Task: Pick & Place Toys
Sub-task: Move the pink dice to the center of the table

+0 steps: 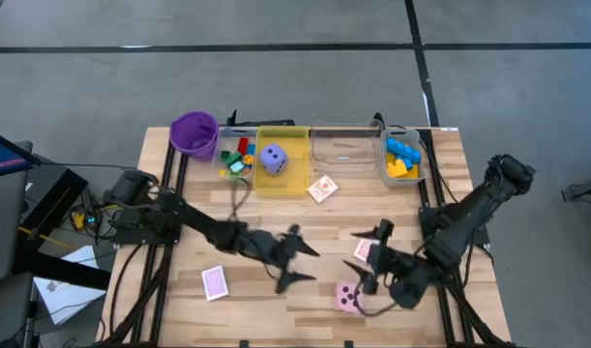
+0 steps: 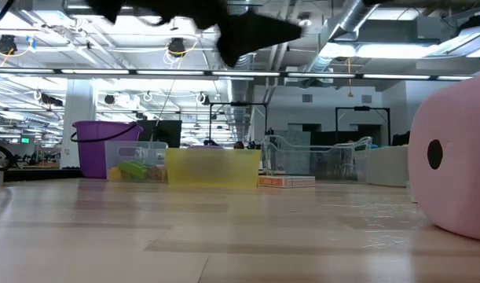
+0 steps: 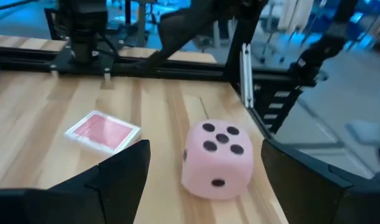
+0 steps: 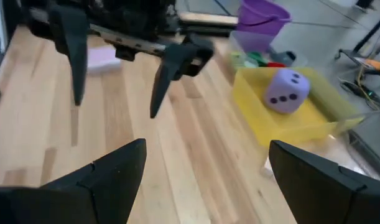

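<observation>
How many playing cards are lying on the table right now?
3. One card lies near the front left, one card sits just in front of the bins, and one card lies by the right gripper, partly covered. Others may be hidden under the arms.

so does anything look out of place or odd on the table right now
Nothing is spilled or damaged. What is out of place is a few toys loose on the wood outside the bins: the pink die near the front edge, and three playing cards lying apart at different angles. The purple die already sits in the yellow bin.
</observation>
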`<act>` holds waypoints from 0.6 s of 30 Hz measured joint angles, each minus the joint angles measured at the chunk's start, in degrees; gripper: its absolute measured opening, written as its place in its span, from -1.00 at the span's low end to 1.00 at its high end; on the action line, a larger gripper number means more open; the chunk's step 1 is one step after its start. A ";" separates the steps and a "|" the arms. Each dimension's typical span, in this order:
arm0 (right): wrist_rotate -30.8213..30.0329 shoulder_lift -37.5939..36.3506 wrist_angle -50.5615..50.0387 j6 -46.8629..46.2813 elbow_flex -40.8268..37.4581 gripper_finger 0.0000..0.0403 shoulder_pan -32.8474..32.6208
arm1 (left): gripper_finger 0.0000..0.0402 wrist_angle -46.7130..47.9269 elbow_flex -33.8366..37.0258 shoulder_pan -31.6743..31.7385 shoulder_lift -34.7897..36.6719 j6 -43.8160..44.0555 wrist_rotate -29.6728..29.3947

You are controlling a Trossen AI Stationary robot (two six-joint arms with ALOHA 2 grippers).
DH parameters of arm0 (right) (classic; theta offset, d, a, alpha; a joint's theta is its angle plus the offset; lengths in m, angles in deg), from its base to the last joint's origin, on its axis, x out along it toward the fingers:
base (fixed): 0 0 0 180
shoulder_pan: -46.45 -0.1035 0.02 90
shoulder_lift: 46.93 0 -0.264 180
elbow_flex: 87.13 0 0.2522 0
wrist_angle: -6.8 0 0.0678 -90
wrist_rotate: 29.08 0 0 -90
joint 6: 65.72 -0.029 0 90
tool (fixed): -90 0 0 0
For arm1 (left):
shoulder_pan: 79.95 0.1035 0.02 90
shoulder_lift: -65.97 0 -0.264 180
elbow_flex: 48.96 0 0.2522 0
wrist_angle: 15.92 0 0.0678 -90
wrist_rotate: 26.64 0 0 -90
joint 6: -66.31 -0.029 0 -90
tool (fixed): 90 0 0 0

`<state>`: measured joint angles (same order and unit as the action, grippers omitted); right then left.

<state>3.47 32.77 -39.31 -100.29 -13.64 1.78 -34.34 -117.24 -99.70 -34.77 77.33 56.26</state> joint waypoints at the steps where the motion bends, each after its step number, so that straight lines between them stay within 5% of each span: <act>1: -0.79 0.63 -0.09 0.00 -0.07 0.65 -1.04 | 0.50 2.34 -3.04 -0.57 -1.68 -0.57 -1.06; 11: -3.18 4.96 -1.36 -3.96 -0.05 0.65 -5.58 | 0.50 16.40 -23.68 -3.38 -14.11 -1.92 -3.55; 18: 15.52 4.42 -6.33 -18.12 -0.02 0.65 -6.43 | 0.50 20.50 -24.79 -3.11 -15.77 -1.80 -3.55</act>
<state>18.99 37.18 -45.64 -118.40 -13.67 -4.64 -13.85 -142.02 -102.81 -50.53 75.53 52.71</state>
